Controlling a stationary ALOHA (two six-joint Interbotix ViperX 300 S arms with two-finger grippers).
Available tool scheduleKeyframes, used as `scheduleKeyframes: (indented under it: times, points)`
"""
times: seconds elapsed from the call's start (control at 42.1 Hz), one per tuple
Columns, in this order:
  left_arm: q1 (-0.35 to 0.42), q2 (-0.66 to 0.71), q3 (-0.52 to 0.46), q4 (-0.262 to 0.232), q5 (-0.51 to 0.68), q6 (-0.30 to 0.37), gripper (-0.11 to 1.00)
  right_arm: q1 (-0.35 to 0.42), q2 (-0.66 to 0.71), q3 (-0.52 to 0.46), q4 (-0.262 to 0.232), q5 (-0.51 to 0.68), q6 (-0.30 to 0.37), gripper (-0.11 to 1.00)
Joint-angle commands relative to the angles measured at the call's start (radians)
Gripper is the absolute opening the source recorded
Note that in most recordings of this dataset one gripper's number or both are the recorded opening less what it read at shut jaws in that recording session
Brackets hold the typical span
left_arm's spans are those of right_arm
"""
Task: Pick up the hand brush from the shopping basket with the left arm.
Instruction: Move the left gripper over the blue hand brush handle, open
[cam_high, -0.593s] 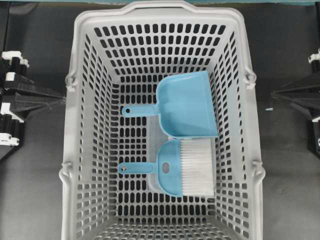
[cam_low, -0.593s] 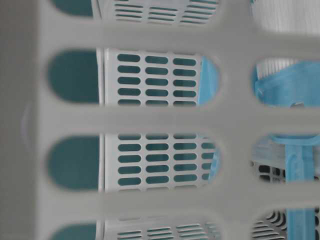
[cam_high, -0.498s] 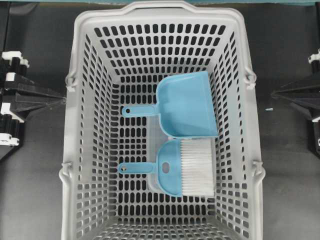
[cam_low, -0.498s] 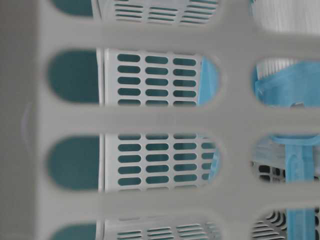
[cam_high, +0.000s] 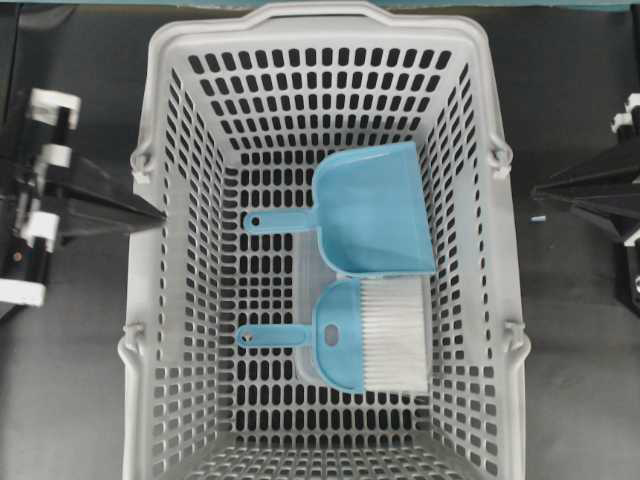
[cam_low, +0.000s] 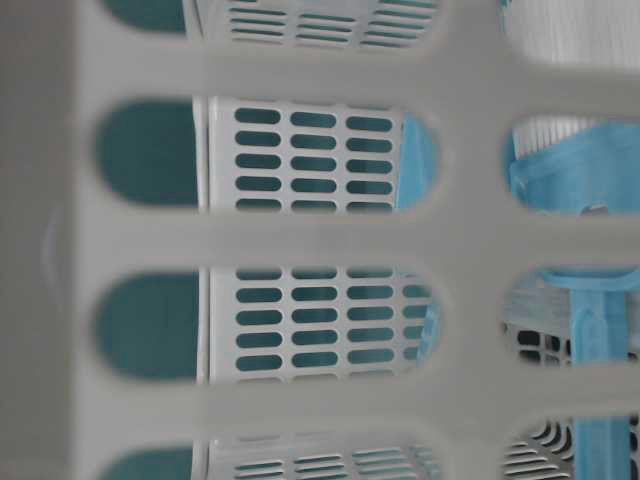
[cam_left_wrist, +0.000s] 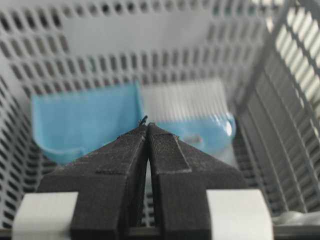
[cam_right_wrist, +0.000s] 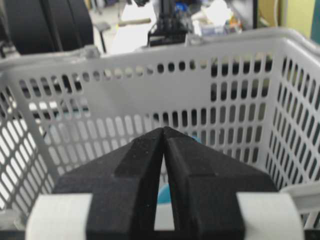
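The hand brush (cam_high: 365, 335) lies flat on the floor of the grey shopping basket (cam_high: 160, 60), its white bristles toward the right wall and its handle pointing left. It also shows in the left wrist view (cam_left_wrist: 210, 131), and through the wall slots in the table-level view (cam_low: 575, 170). My left gripper (cam_high: 158, 213) is shut and empty, its tip at the basket's left rim, well left of the brush. In its wrist view the shut left gripper (cam_left_wrist: 147, 125) points into the basket. My right gripper (cam_high: 537, 190) is shut and empty, outside the right wall; it also shows in its wrist view (cam_right_wrist: 164, 129).
A light blue dustpan (cam_high: 375, 210) lies just behind the brush, handle to the left; it also shows in the left wrist view (cam_left_wrist: 85, 117). The basket walls (cam_right_wrist: 150, 90) are tall and slotted. Dark table (cam_high: 70, 380) lies on both sides.
My left gripper has moved right, up to the basket's left rim. My right gripper has shifted slightly toward the basket. The brush and dustpan have not moved.
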Motion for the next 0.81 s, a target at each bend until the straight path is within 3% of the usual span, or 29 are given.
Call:
scheduleKeyframes:
  times: [0.0,0.309,0.404,0.57,0.641,0.783]
  points:
    - [-0.023,0.078,-0.103,0.005,0.072,-0.003,0.00,0.006,0.009,-0.025,0.003,0.009,0.002,0.00]
    - [-0.040,0.273,-0.233,0.005,0.218,-0.049,0.00,0.012,0.009,-0.025,0.003,0.009,0.002,0.03]
    - [-0.043,0.321,-0.275,0.005,0.268,-0.083,0.00,0.012,0.008,-0.025,0.003,0.009,0.002,0.16]
    - [-0.052,0.383,-0.308,0.005,0.321,-0.141,0.01,0.012,0.011,-0.023,0.003,0.009,0.002,0.52]
    - [-0.060,0.402,-0.313,0.005,0.321,-0.150,0.10,0.012,0.011,-0.021,0.003,0.009,0.002,0.63]
    - [-0.081,0.448,-0.325,0.005,0.327,-0.153,0.50,0.012,0.011,-0.018,0.003,0.008,0.002,0.71]
